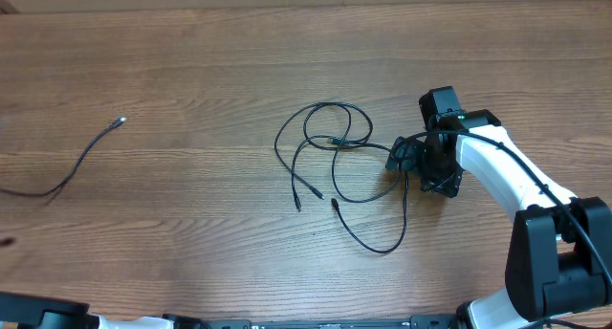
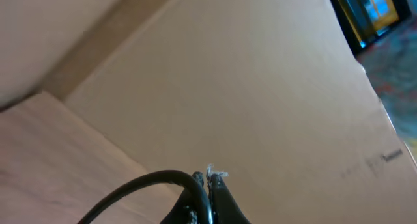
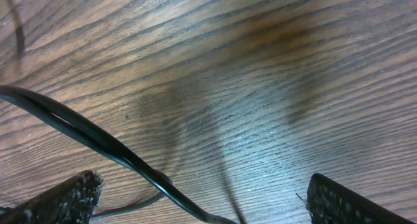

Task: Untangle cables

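Observation:
The tangle of thin black cables (image 1: 337, 149) lies in loops at the table's middle, with plug ends pointing down and left. One separate cable (image 1: 84, 159) hangs from my left gripper at the far left. My right gripper (image 1: 411, 166) is low over the tangle's right end. In the right wrist view the right gripper (image 3: 202, 201) is open wide, and a black cable (image 3: 111, 146) runs across the wood between the fingers. My left gripper (image 2: 208, 180) is shut on the separate cable, facing a cardboard wall, and it is out of the overhead view.
The wooden table (image 1: 191, 233) fills the overhead view. A brown cardboard wall (image 2: 260, 87) stands before the left wrist camera. A held black cable curves from between the left fingers. The right arm's base (image 1: 559, 262) stands at the front right.

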`<state>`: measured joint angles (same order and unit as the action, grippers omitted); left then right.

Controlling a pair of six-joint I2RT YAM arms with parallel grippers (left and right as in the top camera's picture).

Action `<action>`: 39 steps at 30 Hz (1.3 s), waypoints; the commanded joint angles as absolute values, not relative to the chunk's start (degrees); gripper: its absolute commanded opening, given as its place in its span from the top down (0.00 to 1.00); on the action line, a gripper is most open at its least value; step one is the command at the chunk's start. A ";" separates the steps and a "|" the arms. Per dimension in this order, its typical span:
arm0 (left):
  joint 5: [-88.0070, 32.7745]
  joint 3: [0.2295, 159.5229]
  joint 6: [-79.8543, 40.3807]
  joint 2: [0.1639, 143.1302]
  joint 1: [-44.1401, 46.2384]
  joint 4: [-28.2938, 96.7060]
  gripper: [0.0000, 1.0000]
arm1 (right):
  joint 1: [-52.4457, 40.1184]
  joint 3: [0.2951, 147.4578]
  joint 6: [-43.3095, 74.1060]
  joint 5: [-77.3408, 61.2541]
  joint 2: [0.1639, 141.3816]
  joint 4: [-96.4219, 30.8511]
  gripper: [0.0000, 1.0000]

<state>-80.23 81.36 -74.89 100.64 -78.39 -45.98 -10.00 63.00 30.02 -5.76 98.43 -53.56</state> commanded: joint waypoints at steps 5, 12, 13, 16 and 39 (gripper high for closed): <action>-79.68 82.39 -60.51 99.88 -75.48 -28.51 0.96 | -9.85 62.98 30.15 -6.87 98.87 -53.28 0.00; -68.40 82.39 -40.32 99.88 -70.76 2.90 0.96 | -9.85 62.98 30.13 -7.18 98.87 -53.28 0.00; -65.28 82.39 -36.95 99.88 -70.28 7.64 0.96 | -9.85 62.98 30.15 -7.18 98.87 -53.30 0.00; -50.15 82.39 -26.63 99.88 -68.42 22.61 0.96 | -9.85 62.98 30.13 -7.18 98.87 -53.34 0.00; -9.32 82.39 -30.89 99.88 -60.53 42.09 0.00 | -9.85 62.98 30.13 -7.18 98.89 -53.19 0.00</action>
